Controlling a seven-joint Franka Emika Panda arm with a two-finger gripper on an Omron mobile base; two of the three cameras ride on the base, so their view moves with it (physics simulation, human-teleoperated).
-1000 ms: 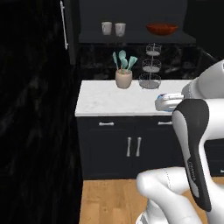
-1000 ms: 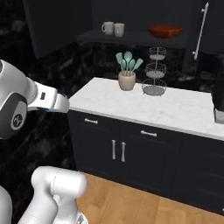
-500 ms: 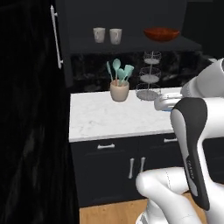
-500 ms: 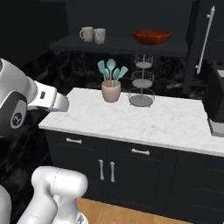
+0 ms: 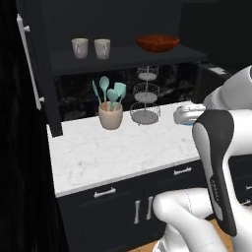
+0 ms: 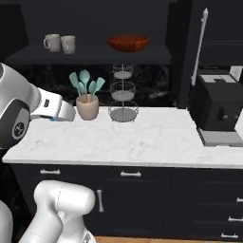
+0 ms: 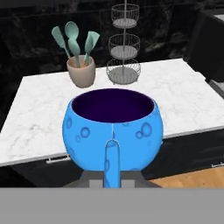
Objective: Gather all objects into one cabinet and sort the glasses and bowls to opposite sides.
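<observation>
Gripper [image 7: 112, 175] clamped on blue bowl [image 7: 112, 131], prob. carrying it w/ counter [image 5: 123, 152] ahead; next: lift to far shelf [image 5: 128, 61] beside red bowl [image 5: 157, 43], right of cups [image 5: 91, 48].

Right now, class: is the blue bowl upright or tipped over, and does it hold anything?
Upright and empty. In the hand view the blue bowl shows its rim level on top, with its dark inside bare, held in front of the marble counter.

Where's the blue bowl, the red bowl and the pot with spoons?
blue bowl [image 7: 131, 131], hand view, on its outer wall.
red bowl [image 5: 157, 43], left base view, on its side.
pot [image 6: 88, 108], right base view, on its beige front.
</observation>
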